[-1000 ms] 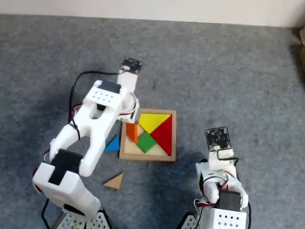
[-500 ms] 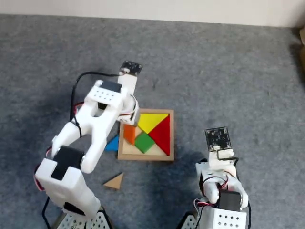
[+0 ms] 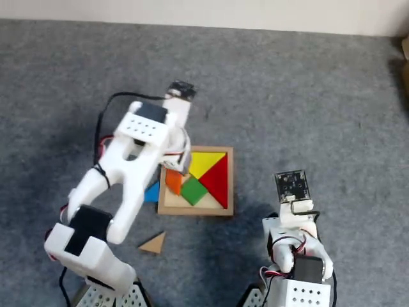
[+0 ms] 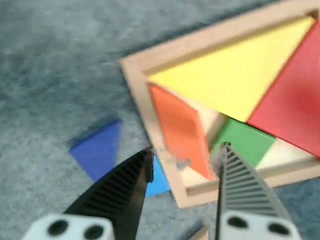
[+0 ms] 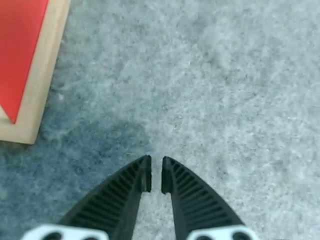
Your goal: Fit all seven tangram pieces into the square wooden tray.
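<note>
Grey carpet covers the worktop (image 3: 307,96), and the square wooden tray (image 3: 195,210) lies near its middle, partly filled. Inside it a yellow triangle (image 3: 203,163) sits along the far edge, a red triangle (image 3: 218,181) fills the side towards the right arm, a green square (image 3: 193,190) sits just beside both, and an orange piece (image 4: 180,130) lies along the tray's left wall, one short edge towards the yellow triangle. Bare wood shows between the orange piece and the green square. Three pieces are outside the tray: a light blue triangle (image 4: 97,150) on the carpet just beside its left rim, a dark blue piece further left, and a tan triangle (image 3: 153,242) well apart, nearer the left arm's base. The left end effector (image 4: 186,152) hangs over the tray's left rim, released and holding nothing – one finger over the light blue triangle, the other over the inside of the tray by the green square, with the orange piece's near end between them. The right end effector (image 5: 155,162) is low over bare carpet near the tray's corner by the red triangle, its fingers clenched to a narrow slit around nothing
</note>
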